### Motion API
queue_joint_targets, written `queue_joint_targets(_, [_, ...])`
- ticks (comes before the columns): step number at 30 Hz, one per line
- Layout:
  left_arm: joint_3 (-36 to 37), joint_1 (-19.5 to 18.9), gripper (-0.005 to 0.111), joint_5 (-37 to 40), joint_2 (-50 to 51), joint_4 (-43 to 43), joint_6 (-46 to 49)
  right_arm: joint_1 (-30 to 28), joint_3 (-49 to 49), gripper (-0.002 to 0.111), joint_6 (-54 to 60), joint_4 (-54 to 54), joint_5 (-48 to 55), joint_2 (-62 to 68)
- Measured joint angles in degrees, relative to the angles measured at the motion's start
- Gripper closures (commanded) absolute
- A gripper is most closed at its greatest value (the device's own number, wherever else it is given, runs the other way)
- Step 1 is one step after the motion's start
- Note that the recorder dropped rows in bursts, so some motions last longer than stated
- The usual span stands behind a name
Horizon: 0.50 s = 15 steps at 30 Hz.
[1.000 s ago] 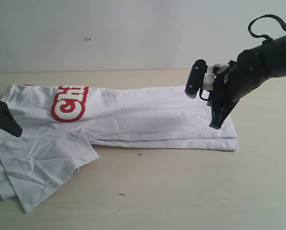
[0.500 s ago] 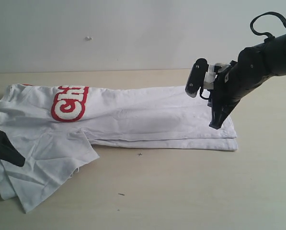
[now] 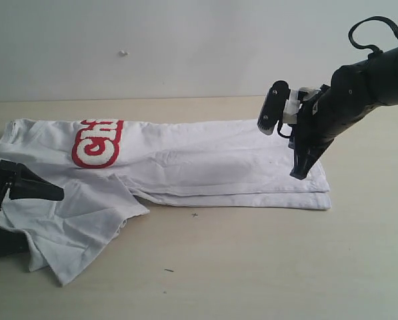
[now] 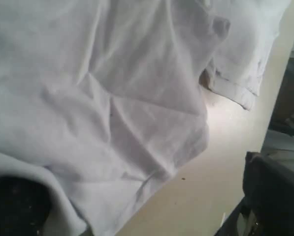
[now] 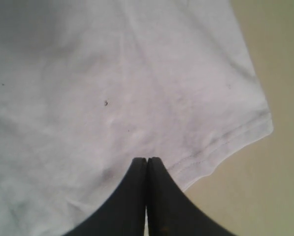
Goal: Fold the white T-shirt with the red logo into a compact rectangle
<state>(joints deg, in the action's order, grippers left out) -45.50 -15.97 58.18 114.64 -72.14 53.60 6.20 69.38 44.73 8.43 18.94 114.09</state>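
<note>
I see tee [image 3: 205, 163] flat on table [image 3: 252, 267], folded to a long strip, logo [image 3: 97, 143] twd L end. L gripper [image 3: 42, 220] jaws wide apart, loose L flap betw them. R gripper [image 3: 299, 175] jaws pressed together, tip at R hem.

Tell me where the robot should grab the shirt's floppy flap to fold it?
Probably the left edge of the flap, coming from the left. It sticks out loose from the folded shirt, and its thin edge seems to lie inside the open left pincer. The shut right pincer hovers over the far end.
</note>
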Motion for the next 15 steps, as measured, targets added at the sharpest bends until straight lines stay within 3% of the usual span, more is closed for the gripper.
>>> queue_joint_targets(9, [0.00, 0.00, 0.004, 4.83, 2.96, -4.08, 6.45, 0.00, 0.00, 0.108, -0.12, -0.11, -0.21, 0.00])
queue_joint_targets(12, [0.10, 0.00, 0.018, 5.34, 3.51, -5.07, 7.89, 0.00, 0.00, 0.108, -0.12, -0.22, -0.21, 0.00])
queue_joint_targets(15, [0.21, 0.00, 0.043, 4.90, 4.14, -5.21, 8.92, 0.00, 0.00, 0.108, -0.12, -0.34, -0.21, 0.00])
